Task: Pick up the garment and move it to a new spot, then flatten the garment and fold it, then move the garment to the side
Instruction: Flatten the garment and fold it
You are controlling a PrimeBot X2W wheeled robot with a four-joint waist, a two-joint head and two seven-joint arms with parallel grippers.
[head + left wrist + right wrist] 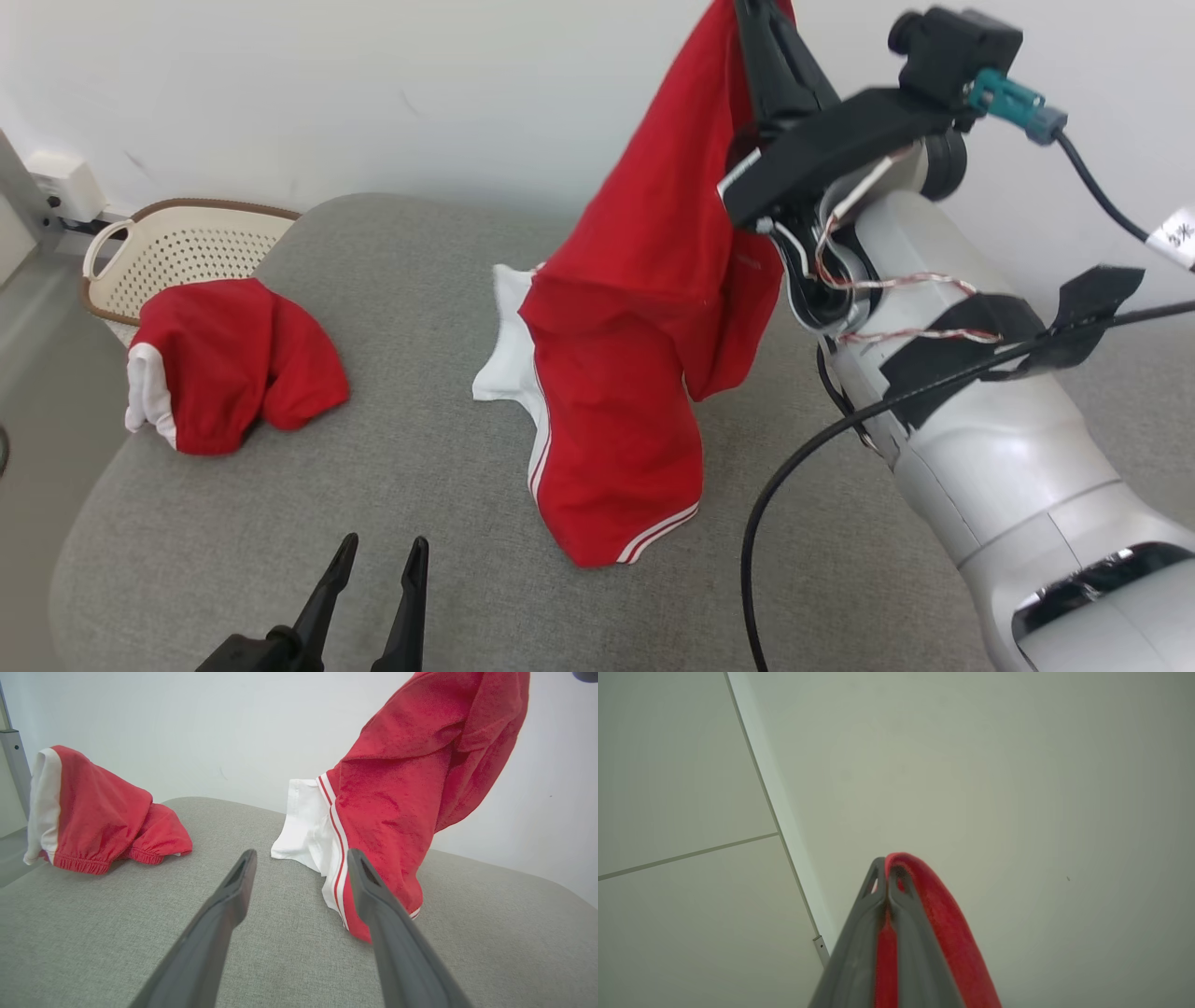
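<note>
A red garment (644,317) with white panels and white stripes hangs from my raised right arm, its lower end resting on the grey cushion (420,485). My right gripper (887,870) is shut on a fold of its red cloth (938,914), fingers pointing up at the pale wall. In the left wrist view the same garment (402,793) hangs ahead and to the right. My left gripper (381,558) stands open low over the cushion's front, nothing between its fingers (233,891).
A second crumpled red and white garment (229,364) lies on the cushion's left edge. Behind it stands a cream perforated basket (177,247) on the floor. The white wall runs close behind the cushion. A black cable (794,467) loops off my right forearm.
</note>
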